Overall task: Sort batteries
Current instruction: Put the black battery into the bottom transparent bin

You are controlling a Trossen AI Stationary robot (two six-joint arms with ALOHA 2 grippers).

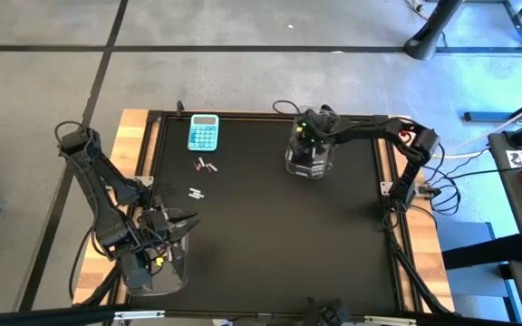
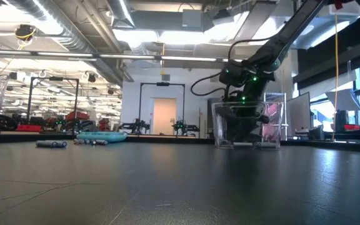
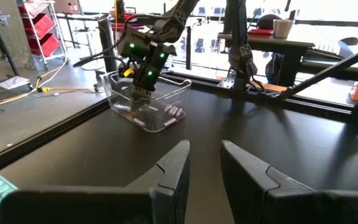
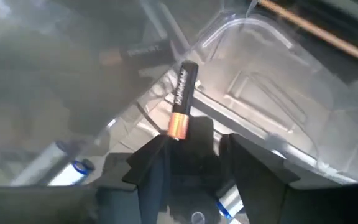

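High view puts the left arm at the table's near left corner, its left gripper (image 1: 178, 224) just beside a clear plastic bin (image 1: 166, 272) at the near edge. In the left wrist view its two dark fingers (image 3: 173, 168) stand a little apart with nothing between them. Farther right on the black table top (image 1: 270, 235) lies a pair of small silvery-white cylindrical batteries (image 1: 196, 193). Beyond them, nearer the far edge, lie a few dark-and-red cylindrical batteries (image 1: 207, 166), and just past those sits the light-blue rectangular calculator (image 1: 203, 132). Well to the right, the right arm reaches in from the right edge and its right gripper (image 1: 311, 145) hangs inside a second clear plastic bin (image 1: 308, 163) near the far side. In the right wrist view its fingers (image 4: 148, 163) are spread and grip nothing; a black-and-copper cylindrical battery (image 4: 183, 99) lies free just ahead of the fingertips on the bin's clear floor, with other batteries (image 4: 73, 167) blurred around it.
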